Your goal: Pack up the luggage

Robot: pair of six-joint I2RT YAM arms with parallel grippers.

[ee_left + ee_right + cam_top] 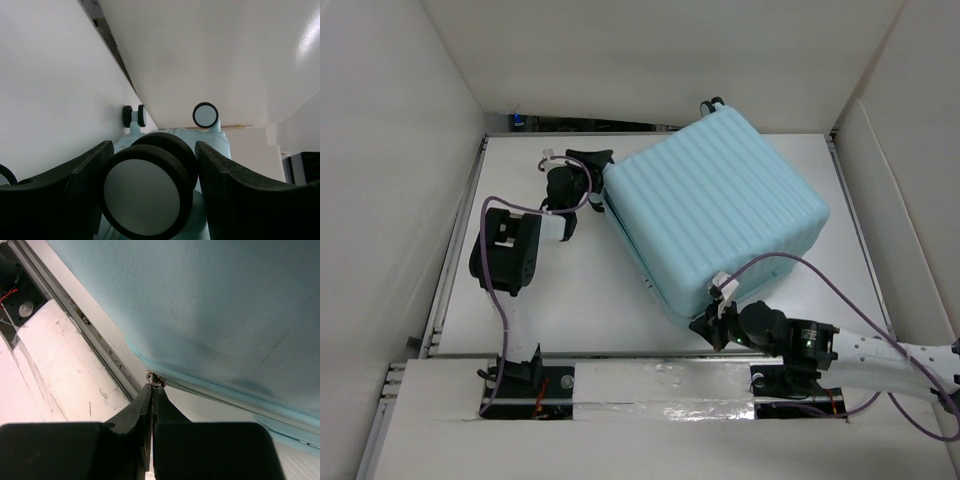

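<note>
The pale aqua luggage [715, 205] lies closed on the white table, turned at an angle. My left gripper [592, 196] is at its left corner. In the left wrist view the jaws [154, 146] press both sides of a black-and-white twin spinner wheel [147, 192]. Two more wheels [205, 114] [135, 116] stick out further along the shell [220, 145]. My right gripper [712, 322] is at the near corner. In the right wrist view its jaws [152, 387] are shut on the small metal zipper pull [156, 378], where the zipper line [210, 392] runs under the shell [225, 305].
White walls [390, 150] enclose the table on the left, back and right. A metal rail [620, 353] runs along the near edge, close to the right gripper. One luggage wheel [710, 103] reaches the back wall.
</note>
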